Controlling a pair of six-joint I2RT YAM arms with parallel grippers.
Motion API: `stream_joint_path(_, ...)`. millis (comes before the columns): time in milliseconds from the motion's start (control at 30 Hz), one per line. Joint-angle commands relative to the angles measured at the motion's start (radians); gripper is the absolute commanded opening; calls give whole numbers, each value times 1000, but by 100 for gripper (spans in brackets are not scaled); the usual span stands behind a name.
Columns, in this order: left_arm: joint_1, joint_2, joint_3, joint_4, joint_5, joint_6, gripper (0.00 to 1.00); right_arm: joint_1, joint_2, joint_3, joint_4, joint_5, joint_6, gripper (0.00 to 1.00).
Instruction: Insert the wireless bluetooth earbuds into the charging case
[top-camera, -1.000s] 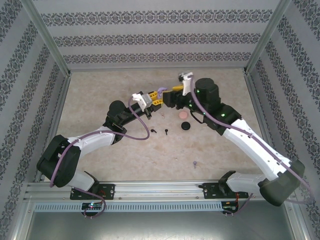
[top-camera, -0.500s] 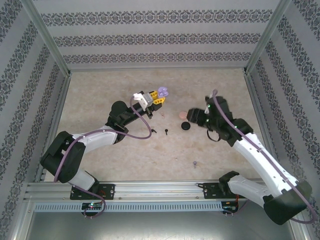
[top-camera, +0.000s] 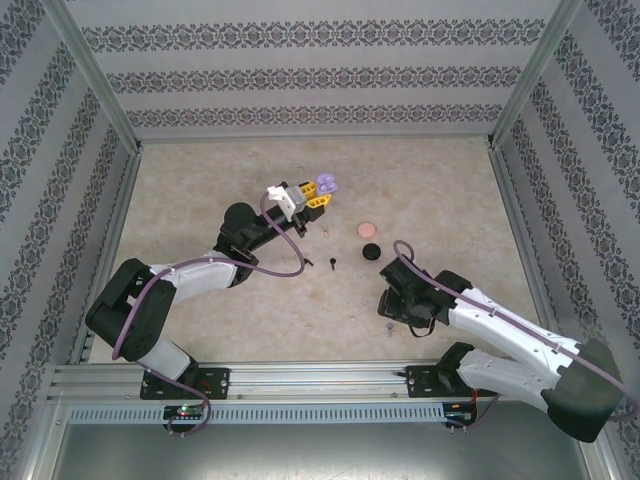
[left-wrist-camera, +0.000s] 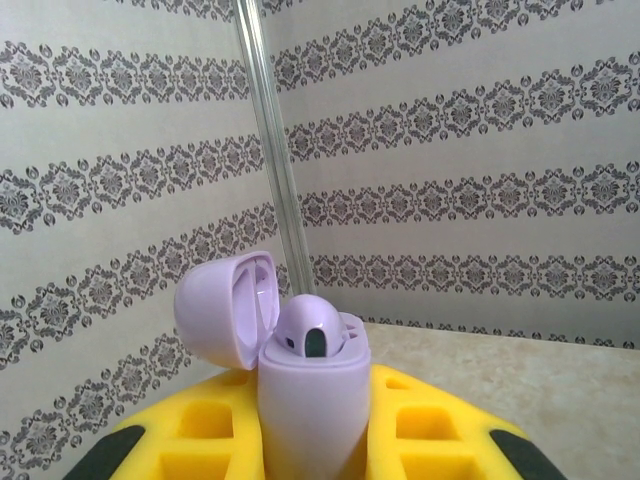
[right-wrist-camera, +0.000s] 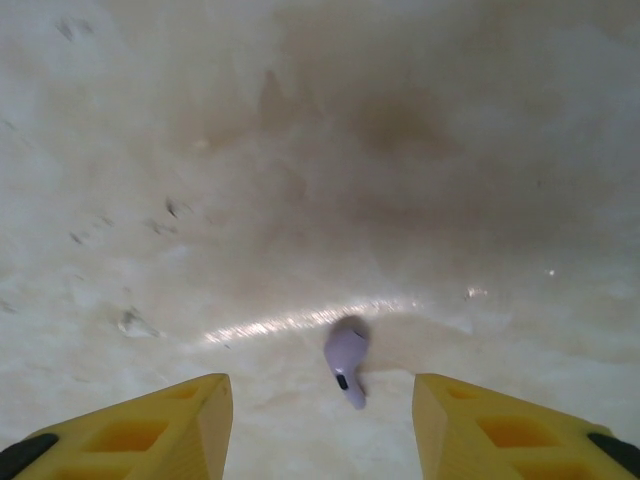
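- Patterned wallpaper is ringing the beige table (top-camera: 250, 300) from overhead; the left gripper (top-camera: 310, 199), upper centre, is clamping a light purple charging case (top-camera: 326, 184), and a light purple earbud (top-camera: 389, 328) is lying lower right of centre.
- Left wrist: yellow fingers (left-wrist-camera: 200, 435) are squeezing the upright case, lid hanging open leftward.
- Right wrist: the right gripper (right-wrist-camera: 318, 390) is holding its jaws apart, the earbud lying between, untouched.

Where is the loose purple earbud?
The purple earbud lies on the table, front right of centre in the top view, at the right gripper, between its yellow fingers.
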Motion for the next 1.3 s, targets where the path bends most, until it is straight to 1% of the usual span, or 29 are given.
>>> stream_joint_path(0,-7,2,-10,77,13,-22,0,37,35,-27,-20,35,42,49)
stream_joint_path(167,-8,-2,-11,77,12,-25,0,61,93,-32,4,49,30,46)
stream_joint_path(633,-7,10,-6,82,11,-30,0,68,263,-13,94,44,-43,40)
stream_joint_path(967,-8,14,-2,74,13,-28,0,67,301,-20,130,33,-56,37)
stream_joint_path(1267,-8,14,1,69,13,-31,0,73,273,-45,122,23,-47,34)
